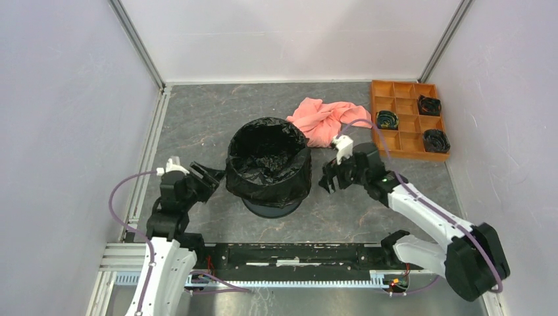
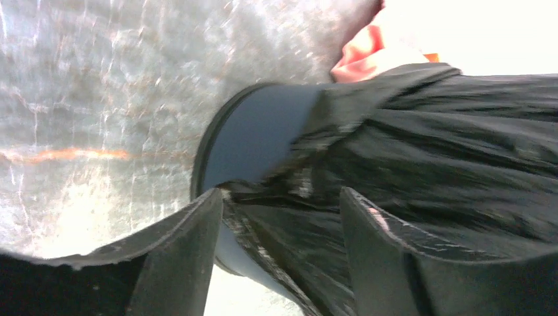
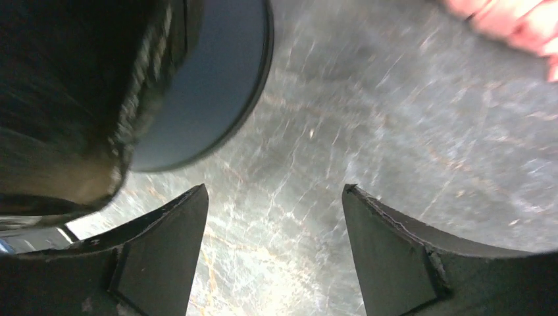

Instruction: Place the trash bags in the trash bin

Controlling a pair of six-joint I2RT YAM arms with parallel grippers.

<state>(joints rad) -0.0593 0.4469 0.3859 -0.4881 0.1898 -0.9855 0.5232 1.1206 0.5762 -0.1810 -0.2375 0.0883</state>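
Note:
The black glossy trash bag (image 1: 270,158) lines the navy trash bin (image 1: 271,209) at the table's middle, its edge folded down over the rim and most of the wall. My left gripper (image 1: 212,177) sits against the bin's left side. In the left wrist view its fingers (image 2: 187,253) stand apart, open, with the bag's (image 2: 447,145) wrinkled skirt lying loose between them and the bin wall (image 2: 256,138) beyond. My right gripper (image 1: 329,183) hovers just right of the bin, open, with only bare table between its fingers (image 3: 388,250). The bin (image 3: 210,85) and bag (image 3: 59,99) lie to its upper left.
A salmon-pink cloth (image 1: 322,118) lies crumpled behind the bin to the right. An orange compartment tray (image 1: 408,122) at the back right holds three black rolls. White walls close in the grey table on three sides.

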